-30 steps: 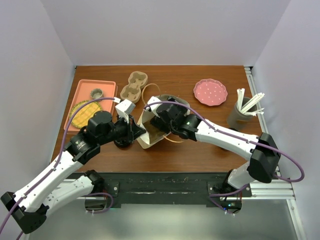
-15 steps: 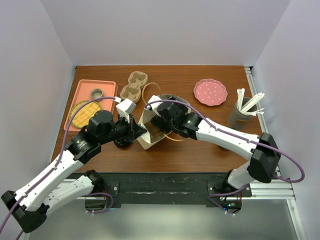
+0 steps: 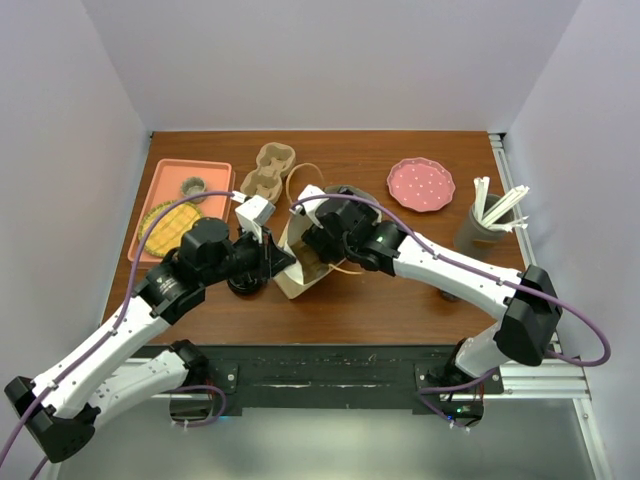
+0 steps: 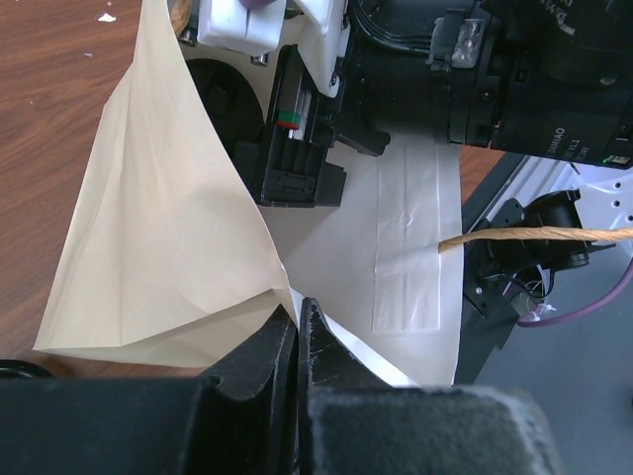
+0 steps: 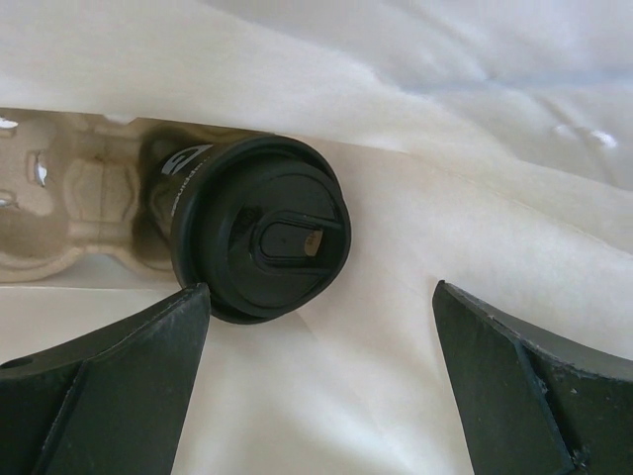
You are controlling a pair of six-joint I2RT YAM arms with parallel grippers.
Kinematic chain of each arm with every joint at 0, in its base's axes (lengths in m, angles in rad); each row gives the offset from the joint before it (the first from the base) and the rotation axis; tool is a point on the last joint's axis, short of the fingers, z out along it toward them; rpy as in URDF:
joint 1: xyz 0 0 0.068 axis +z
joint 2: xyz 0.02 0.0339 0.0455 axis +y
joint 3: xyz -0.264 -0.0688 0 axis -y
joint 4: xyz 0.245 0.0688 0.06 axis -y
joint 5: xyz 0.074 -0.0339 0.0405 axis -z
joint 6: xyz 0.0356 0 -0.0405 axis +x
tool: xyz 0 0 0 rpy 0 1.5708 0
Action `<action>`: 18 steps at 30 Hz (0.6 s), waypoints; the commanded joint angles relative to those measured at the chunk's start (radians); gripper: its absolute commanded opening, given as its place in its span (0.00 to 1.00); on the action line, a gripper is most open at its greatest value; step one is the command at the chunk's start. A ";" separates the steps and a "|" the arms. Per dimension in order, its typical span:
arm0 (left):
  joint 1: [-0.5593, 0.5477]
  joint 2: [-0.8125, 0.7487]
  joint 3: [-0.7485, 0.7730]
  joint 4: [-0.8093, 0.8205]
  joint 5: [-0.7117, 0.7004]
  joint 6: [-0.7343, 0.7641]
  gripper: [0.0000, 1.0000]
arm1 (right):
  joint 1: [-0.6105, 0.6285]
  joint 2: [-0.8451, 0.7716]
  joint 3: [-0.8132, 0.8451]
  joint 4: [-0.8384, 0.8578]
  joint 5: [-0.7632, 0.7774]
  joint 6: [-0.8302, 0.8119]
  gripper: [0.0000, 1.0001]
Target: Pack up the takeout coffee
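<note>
While the left gripper (image 4: 299,315) has its fingers pressed together on the edge of the paper bag (image 4: 168,237), holding the mouth open, the right gripper (image 5: 321,292) is down inside with its fingers spread wide and gripping nothing. The takeout coffee (image 5: 259,230) sits in the bag, lid towards the wrist camera, in a pocket of a pulp carrier (image 5: 69,198) and close to one finger. To my eye the cup is being left there, so the right arm ought to back straight out, fingers wide, without brushing the lid or dragging the paper, and the left should hold firm. From above, the arm covers the cup; I cannot tell whether it stands true or leans, nor whether that finger touches it
</note>
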 commanded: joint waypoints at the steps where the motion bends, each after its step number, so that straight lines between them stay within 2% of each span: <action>1: -0.003 0.008 0.038 -0.003 0.017 -0.015 0.08 | -0.016 -0.025 0.064 0.000 -0.002 0.011 0.98; 18: -0.003 0.016 0.046 -0.006 -0.009 -0.045 0.22 | -0.033 -0.028 0.139 -0.005 0.000 0.023 0.98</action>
